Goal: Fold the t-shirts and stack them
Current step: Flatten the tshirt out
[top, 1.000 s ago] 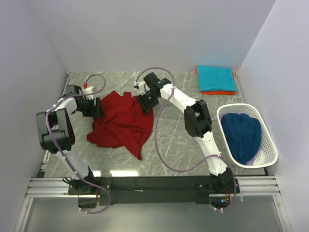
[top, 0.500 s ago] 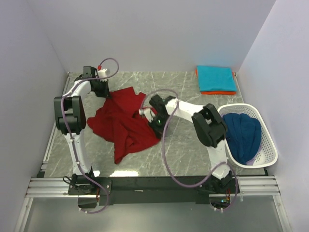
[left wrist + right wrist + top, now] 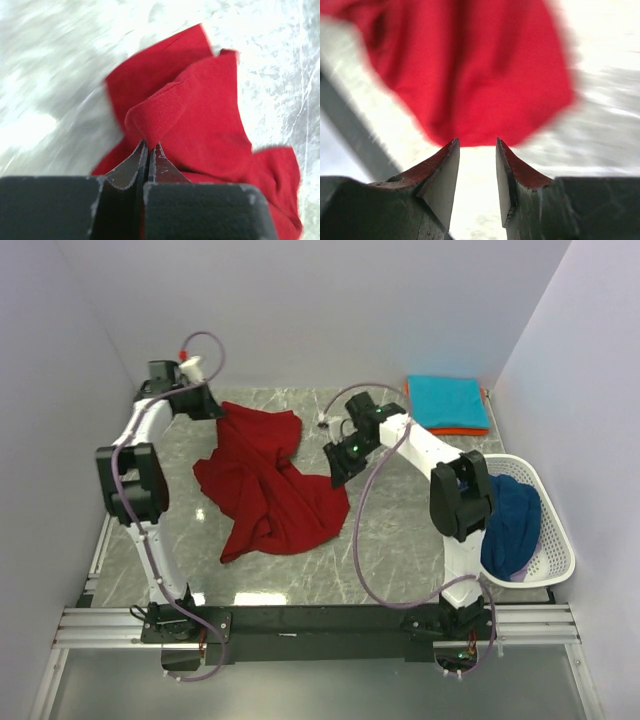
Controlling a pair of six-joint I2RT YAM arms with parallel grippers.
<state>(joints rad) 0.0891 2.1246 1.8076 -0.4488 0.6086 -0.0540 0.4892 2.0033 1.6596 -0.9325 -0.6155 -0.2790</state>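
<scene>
Dark red t-shirt point(image 3: 268, 490) is lying crumpled, left gripper point(image 3: 151, 146) apparently pinching its fold, right gripper point(image 3: 477, 142) hovering spread and empty.

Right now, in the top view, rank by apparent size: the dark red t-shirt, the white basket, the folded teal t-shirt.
1. dark red t-shirt
2. white basket
3. folded teal t-shirt

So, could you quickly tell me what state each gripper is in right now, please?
Left gripper: closed on a fold of the dark red t-shirt.
Right gripper: open, holding nothing.
</scene>
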